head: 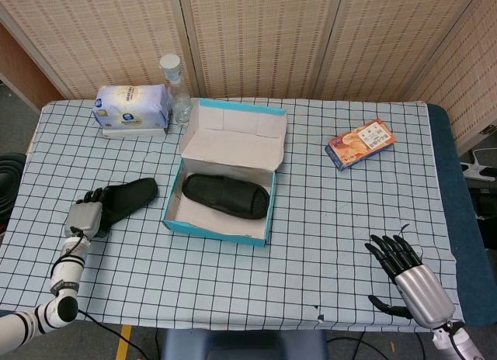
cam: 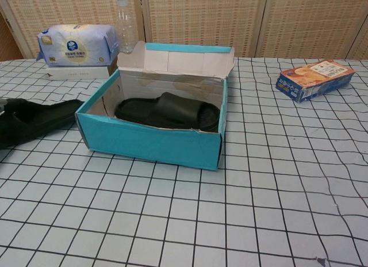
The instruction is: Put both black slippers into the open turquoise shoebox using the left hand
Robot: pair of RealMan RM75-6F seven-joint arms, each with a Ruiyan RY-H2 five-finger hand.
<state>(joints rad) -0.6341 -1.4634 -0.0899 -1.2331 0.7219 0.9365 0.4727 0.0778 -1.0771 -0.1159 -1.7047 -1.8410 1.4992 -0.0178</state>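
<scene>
While one black slipper [head: 226,195] lies flat inside the open turquoise shoebox [head: 217,230], its mate, the second slipper [head: 130,199], is outside the box to the left, just beside the box's left wall. Left hand [head: 84,214] grips this second slipper at its near end; dark fingers wrap over the slipper's edge. In the chest view that slipper [cam: 35,119] looks tilted, heel end raised toward the box wall [cam: 149,144]; whether the heel touches the wall, cannot tell.

Right hand [head: 408,275] sits at the near right part of the checked tablecloth [head: 326,220], palm down, fingers spread apart, holding nothing.

Shoebox lid stands folded up at the back. Behind the box, far left: a pack of wipes [head: 132,106] and a clear plastic bottle [head: 175,90] just beside it. An orange snack box [head: 361,143] lies well to the right of the shoebox.
</scene>
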